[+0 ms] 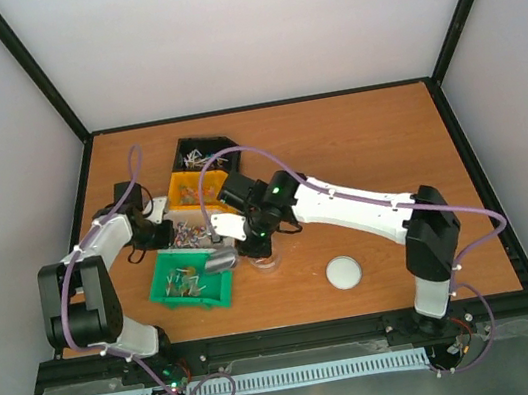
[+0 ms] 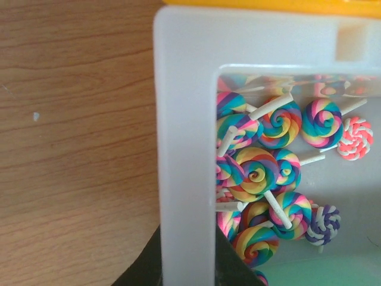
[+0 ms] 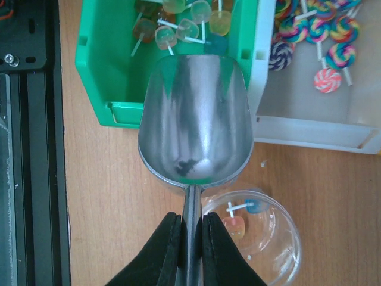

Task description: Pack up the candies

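Small translucent candies [image 3: 178, 24] on white sticks, yellow, orange and blue, lie in a green bin [image 3: 95, 71], which also shows in the top view [image 1: 192, 298]. My right gripper [image 3: 191, 238] is shut on the handle of a shiny metal scoop [image 3: 196, 119]. The scoop is empty and its bowl hangs over the green bin's corner. A clear round jar [image 3: 268, 250] beside the handle holds an orange candy [image 3: 233, 228] and a blue one [image 3: 254, 208]. My left gripper [image 2: 187, 262] is shut on the wall of a white bin [image 2: 184, 119] holding swirl lollipops [image 2: 262, 173].
A yellow bin [image 1: 191, 184] and a black bin [image 1: 198, 153] with silvery sweets stand behind the white bin. The jar's white lid [image 1: 344, 272] lies on the table right of the jar [image 1: 264, 258]. A black rail [image 3: 30, 149] runs along the table's near edge.
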Controlling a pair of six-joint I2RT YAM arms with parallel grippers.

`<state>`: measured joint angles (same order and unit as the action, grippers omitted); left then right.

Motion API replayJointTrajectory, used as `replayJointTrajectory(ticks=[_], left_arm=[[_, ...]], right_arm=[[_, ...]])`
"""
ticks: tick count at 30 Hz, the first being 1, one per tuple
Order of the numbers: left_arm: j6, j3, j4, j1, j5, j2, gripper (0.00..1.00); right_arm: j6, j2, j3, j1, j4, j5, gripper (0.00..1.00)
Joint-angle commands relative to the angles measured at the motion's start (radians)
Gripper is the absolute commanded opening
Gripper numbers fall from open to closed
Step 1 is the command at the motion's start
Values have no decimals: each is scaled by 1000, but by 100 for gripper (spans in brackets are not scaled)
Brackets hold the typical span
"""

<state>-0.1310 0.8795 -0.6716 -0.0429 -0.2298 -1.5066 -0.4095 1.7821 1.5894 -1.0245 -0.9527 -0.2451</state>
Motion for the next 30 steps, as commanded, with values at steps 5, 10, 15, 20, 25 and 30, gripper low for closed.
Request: replayJointTrajectory(ticks=[5,10,15,20,25,30], left_arm=[[49,45,92,26,2,62,1],[89,59,78,31,31,70,1],[118,53,79,56,98,66,1],[151,56,88,79,157,69,1],[157,39,105,110,175,85,1],[163,35,109,121,167,77,1]], right_arm=[[34,96,67,-67,-57,86,3],[53,162,99,-73,-74,118,3],[59,232,151,-72,-121,140,3],[51,281,209,-72,-175,160,3],[43,352,248,-72,-197,127,3],[71,400,251,-72,-147,54,3]])
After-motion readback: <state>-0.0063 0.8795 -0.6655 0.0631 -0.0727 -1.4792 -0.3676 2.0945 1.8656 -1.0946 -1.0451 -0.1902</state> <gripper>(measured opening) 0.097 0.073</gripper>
